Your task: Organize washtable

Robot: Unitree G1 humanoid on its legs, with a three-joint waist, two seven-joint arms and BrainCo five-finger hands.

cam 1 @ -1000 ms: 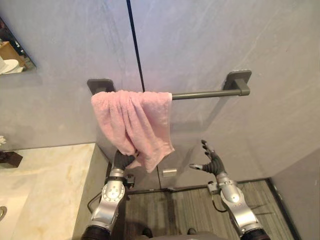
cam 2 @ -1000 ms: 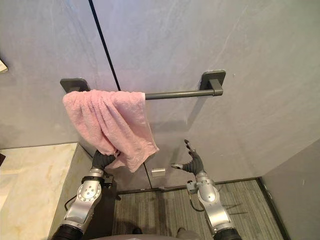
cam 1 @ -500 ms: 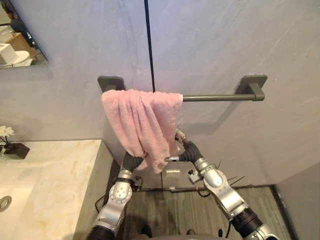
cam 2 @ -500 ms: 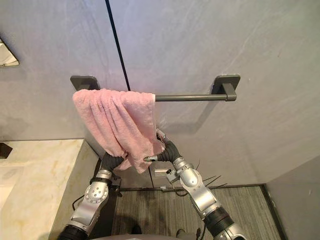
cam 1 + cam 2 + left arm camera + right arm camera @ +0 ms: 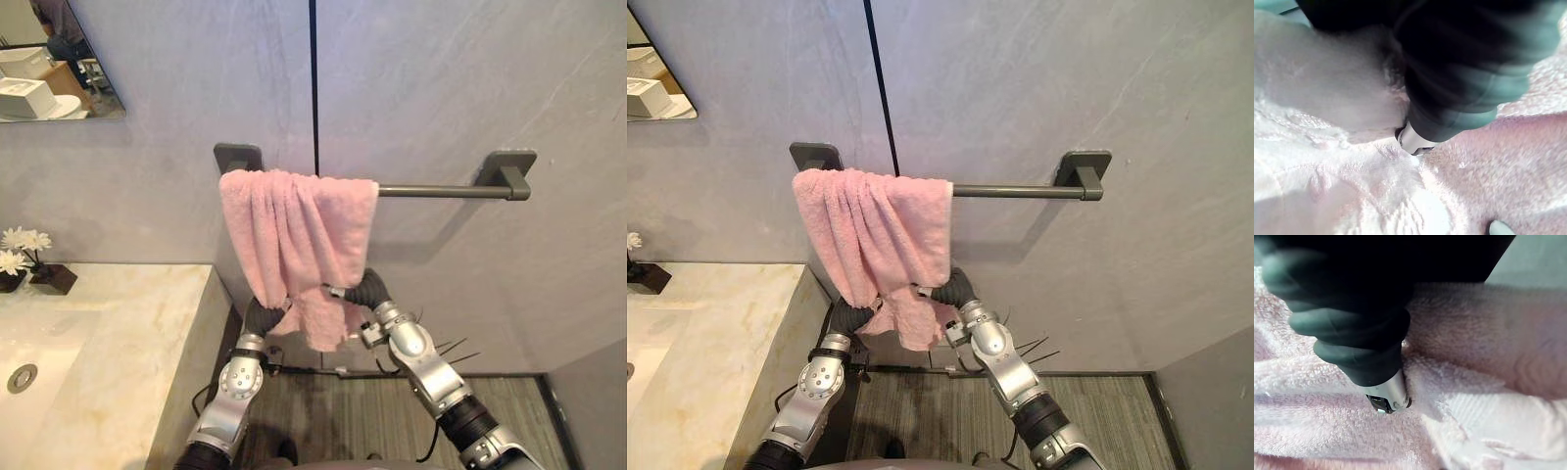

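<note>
Moment of contact with the hanging cloth. A second ago my right hand (image 5: 361, 292) stood spread and apart from the pink towel (image 5: 294, 230), low and right of centre in the frame. Half a second ago it reached the cloth's lower right edge, and now it is at that edge, thumb in front and fingers behind, just below centre. My left hand (image 5: 259, 315) sits under the towel's lower left corner, as before. Both hands are buried in the pile, the left closed on the cloth, but I cannot tell whether the right is open or closed on it. The bar and counter have slid rightward across the frame, which I read as the camera moving, not the things.

The towel hangs over the left end of the towel bar (image 5: 441, 190), at centre frame, bunched into vertical folds. With both hands now at its hem, I judge the step in hand to be spreading or straightening it along the bar.

Materials: the towel is thick, looped terry, soft and limp, with a flatter woven band seen close in the wrist views. The bar is a straight dark-grey rod on two square mounts. The wall (image 5: 460, 78) is smooth grey stone-look panel with one dark vertical seam. The countertop (image 5: 127, 323), at lower left, is polished cream marble with a blunt square edge.
</note>
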